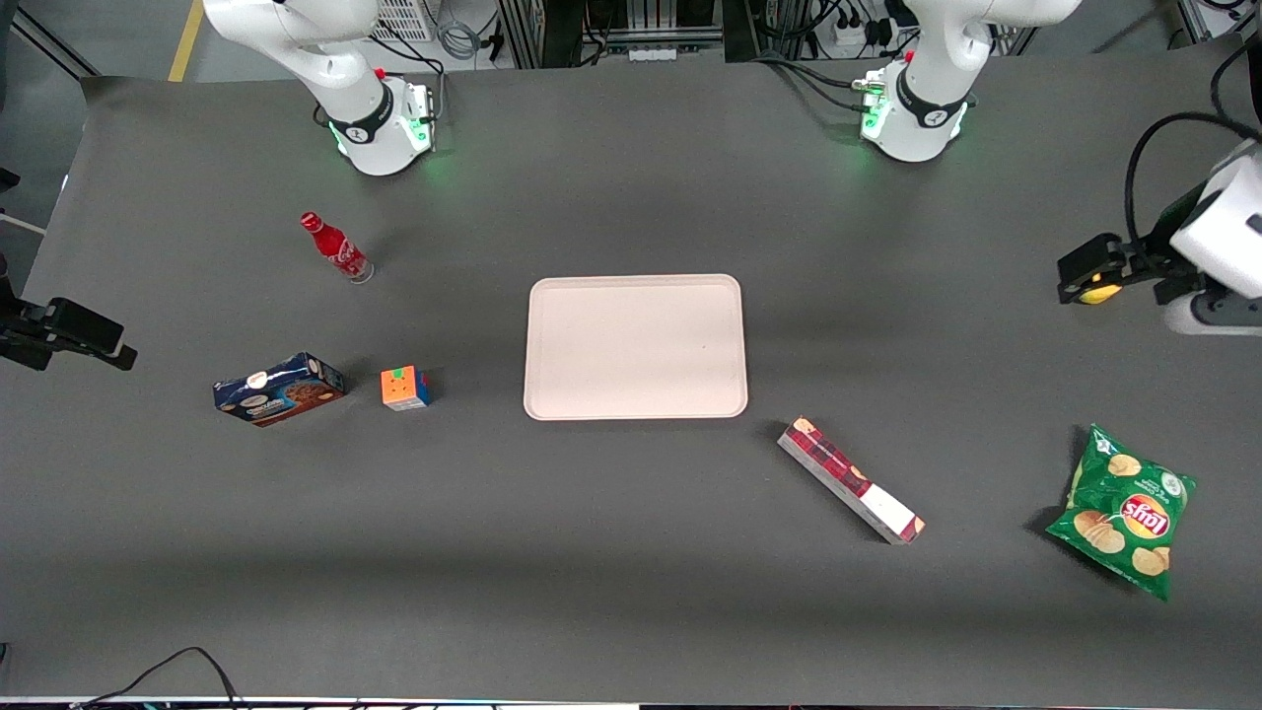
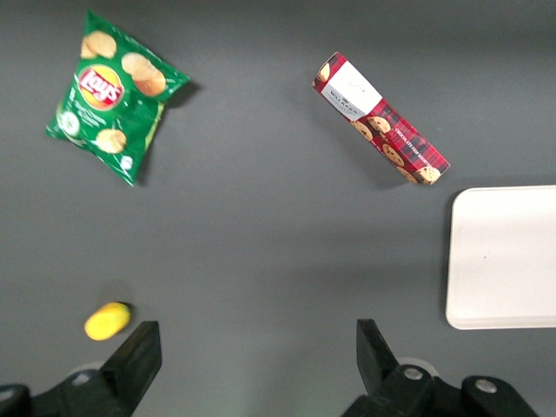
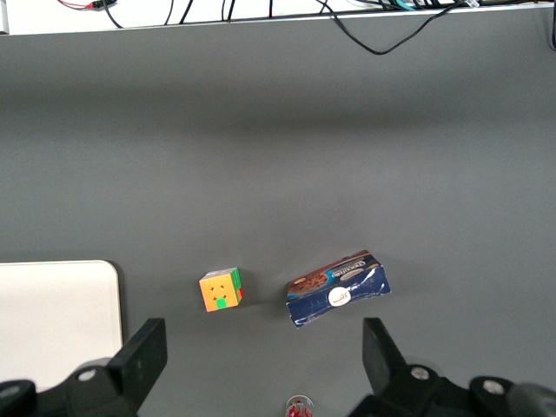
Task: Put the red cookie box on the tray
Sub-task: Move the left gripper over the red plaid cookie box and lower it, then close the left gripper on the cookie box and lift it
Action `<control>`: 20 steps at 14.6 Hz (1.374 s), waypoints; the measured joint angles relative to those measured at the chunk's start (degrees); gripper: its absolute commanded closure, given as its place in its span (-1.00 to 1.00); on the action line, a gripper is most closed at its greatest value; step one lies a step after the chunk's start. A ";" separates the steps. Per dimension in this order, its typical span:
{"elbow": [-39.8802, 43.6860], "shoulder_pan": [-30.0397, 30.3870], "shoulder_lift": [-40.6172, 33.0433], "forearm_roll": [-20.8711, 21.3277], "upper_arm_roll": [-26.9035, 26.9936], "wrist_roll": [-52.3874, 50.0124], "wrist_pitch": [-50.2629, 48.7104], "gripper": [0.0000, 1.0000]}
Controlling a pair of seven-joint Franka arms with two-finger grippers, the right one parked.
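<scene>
The red cookie box [image 1: 850,480] lies flat on the dark table, slanted, a little nearer the front camera than the tray [image 1: 635,346] and toward the working arm's end. The pale tray has nothing on it. My left gripper [image 1: 1089,276] hovers well above the table at the working arm's end, far from the box. In the left wrist view the gripper [image 2: 256,356] is open with only bare table between its fingers. The same view shows the red cookie box [image 2: 380,119] and one end of the tray [image 2: 504,256].
A green chip bag [image 1: 1122,510] lies beside the red box, toward the working arm's end. A small yellow object [image 1: 1097,293] sits under my gripper. Toward the parked arm's end are a blue cookie box [image 1: 279,389], a colour cube [image 1: 405,388] and a red bottle [image 1: 335,247].
</scene>
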 measured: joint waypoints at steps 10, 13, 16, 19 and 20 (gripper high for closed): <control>0.00 -1.21 12.31 -0.93 -7.60 -37.75 13.37 -1.00; -0.11 -1.69 17.86 -1.02 -8.05 -43.55 20.64 -1.00; -0.26 -1.69 23.02 -1.15 -7.98 -45.26 27.70 -1.00; -0.49 -1.69 27.25 -1.15 -7.98 -48.58 33.08 -1.00; -0.55 -1.69 28.54 -1.15 -7.97 -49.25 34.77 -1.00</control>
